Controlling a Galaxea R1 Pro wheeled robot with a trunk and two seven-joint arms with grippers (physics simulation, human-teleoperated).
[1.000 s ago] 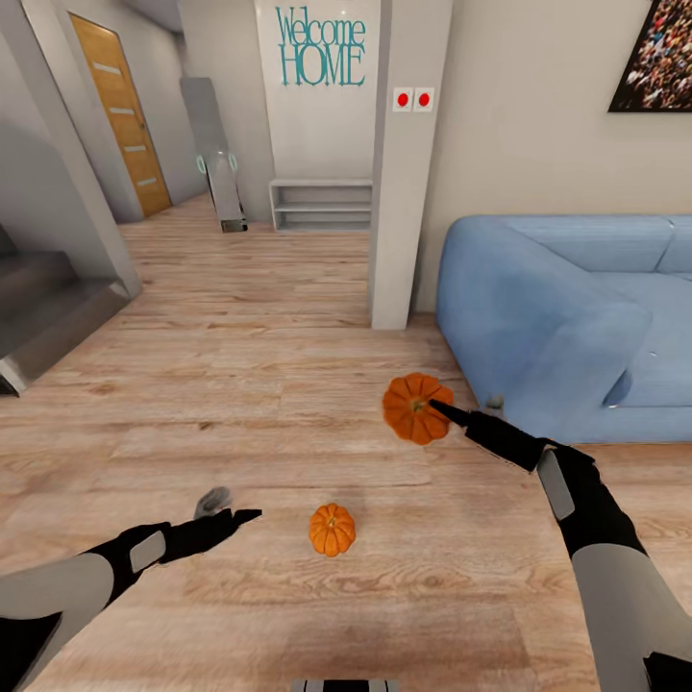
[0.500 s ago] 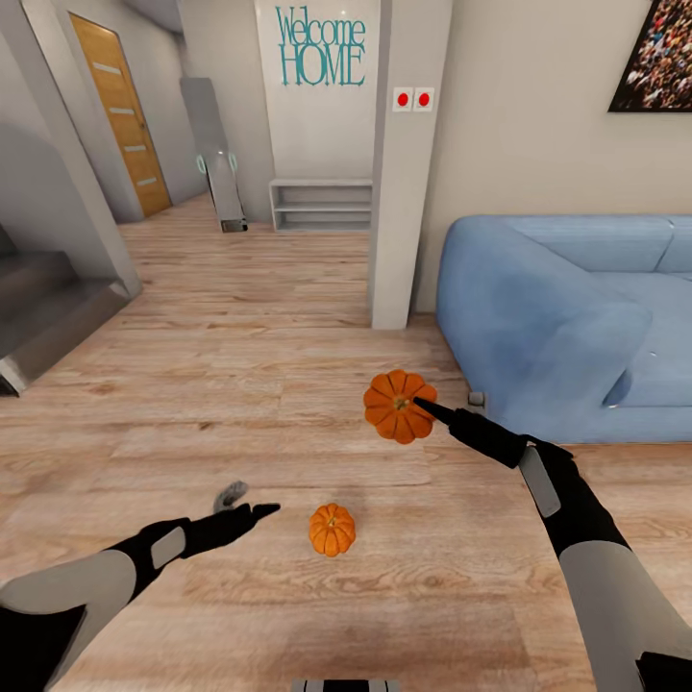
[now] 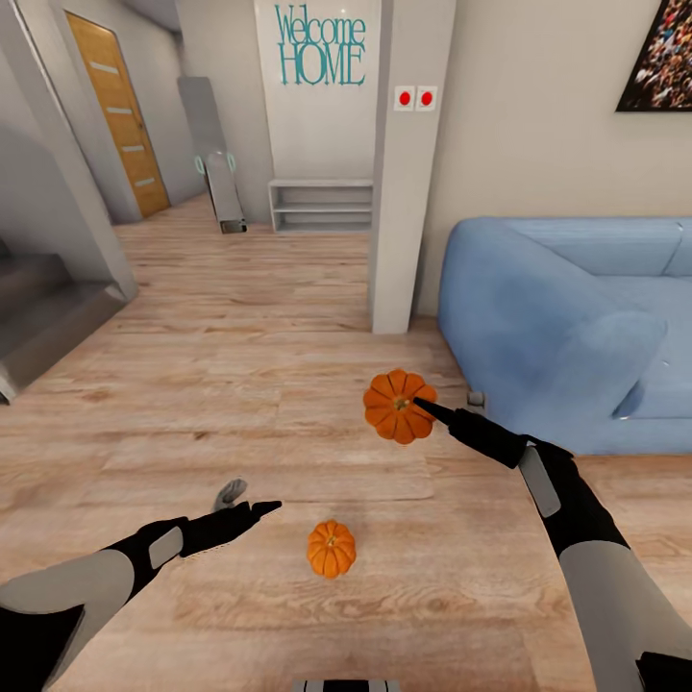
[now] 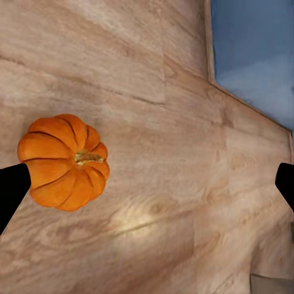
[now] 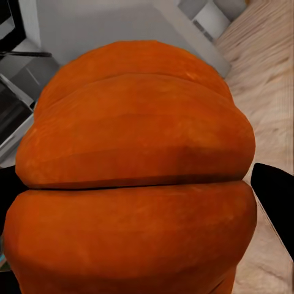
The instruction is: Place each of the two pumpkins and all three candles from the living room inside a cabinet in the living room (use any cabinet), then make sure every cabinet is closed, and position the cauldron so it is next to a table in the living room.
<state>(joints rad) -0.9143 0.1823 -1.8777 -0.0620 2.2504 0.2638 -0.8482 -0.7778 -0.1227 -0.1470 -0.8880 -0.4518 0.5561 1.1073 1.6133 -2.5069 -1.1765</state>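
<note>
Since the earlier frames, the camera has shifted slightly; both arms have moved a little inward. Right gripper [image 3: 415,407] is clamped on one pumpkin [image 3: 398,406], raised above the wood floor [image 3: 240,384] near the blue sofa [image 3: 557,327]. Left gripper [image 3: 252,503], jaws spread, hovers just beside the second pumpkin [image 3: 331,549] on the floor.

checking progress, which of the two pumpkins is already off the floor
The pumpkin in front of the blue sofa, gripped by the right gripper. The other pumpkin sits on the wood floor near the open left gripper.
</note>
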